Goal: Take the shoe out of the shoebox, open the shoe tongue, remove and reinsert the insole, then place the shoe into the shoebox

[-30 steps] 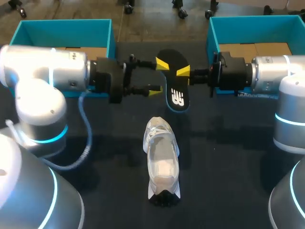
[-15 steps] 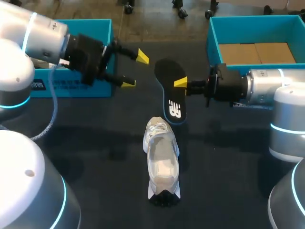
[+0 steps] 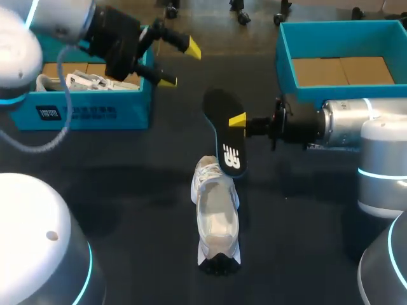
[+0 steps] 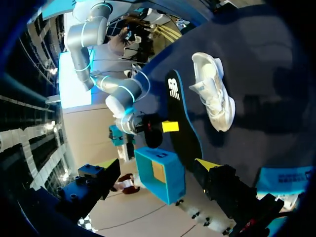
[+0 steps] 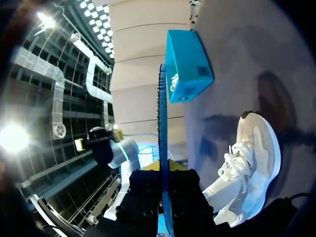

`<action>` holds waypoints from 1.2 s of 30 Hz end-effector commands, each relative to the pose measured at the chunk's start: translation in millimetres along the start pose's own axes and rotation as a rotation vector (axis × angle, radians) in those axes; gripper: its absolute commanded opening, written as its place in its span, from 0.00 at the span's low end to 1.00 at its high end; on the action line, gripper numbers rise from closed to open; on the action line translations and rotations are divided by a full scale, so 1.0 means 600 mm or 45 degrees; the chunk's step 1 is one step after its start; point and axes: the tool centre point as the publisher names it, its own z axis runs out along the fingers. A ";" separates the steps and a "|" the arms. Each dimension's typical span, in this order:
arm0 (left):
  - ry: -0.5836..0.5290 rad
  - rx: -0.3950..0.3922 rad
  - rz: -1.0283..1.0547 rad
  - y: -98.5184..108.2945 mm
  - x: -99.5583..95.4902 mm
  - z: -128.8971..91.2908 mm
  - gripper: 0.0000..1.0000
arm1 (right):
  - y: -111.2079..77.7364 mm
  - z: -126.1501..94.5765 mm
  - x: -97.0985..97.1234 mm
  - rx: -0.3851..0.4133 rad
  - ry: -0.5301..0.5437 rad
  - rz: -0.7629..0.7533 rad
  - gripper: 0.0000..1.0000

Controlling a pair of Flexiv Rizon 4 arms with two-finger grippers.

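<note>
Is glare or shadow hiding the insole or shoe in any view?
Head view: even light, the shoe and insole clear, faint shadows on the table. Right wrist view: lamp glare to one side, insole edge-on yet readable. Left wrist view: no glare on either.

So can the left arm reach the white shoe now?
Probably yes: the left pincer is open, the shoe lies uncovered; only the insole in the right pincer is held by its side edge.

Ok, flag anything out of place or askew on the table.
Only the black insole stands out: it is outside the white shoe, gripped in the right end effector, one end over the shoe's toe. That fits the task; nothing looks spilled or damaged.
</note>
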 end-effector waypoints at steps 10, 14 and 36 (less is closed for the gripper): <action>0.507 0.016 0.132 0.037 -0.028 0.012 1.00 | 0.004 0.007 -0.013 0.010 0.012 -0.001 0.00; 0.571 0.038 0.082 0.041 -0.038 0.021 1.00 | 0.004 0.007 -0.013 0.010 0.012 -0.001 0.00; 1.119 0.117 -0.192 0.053 -0.055 0.127 1.00 | 0.004 0.007 -0.013 0.010 0.012 -0.001 0.00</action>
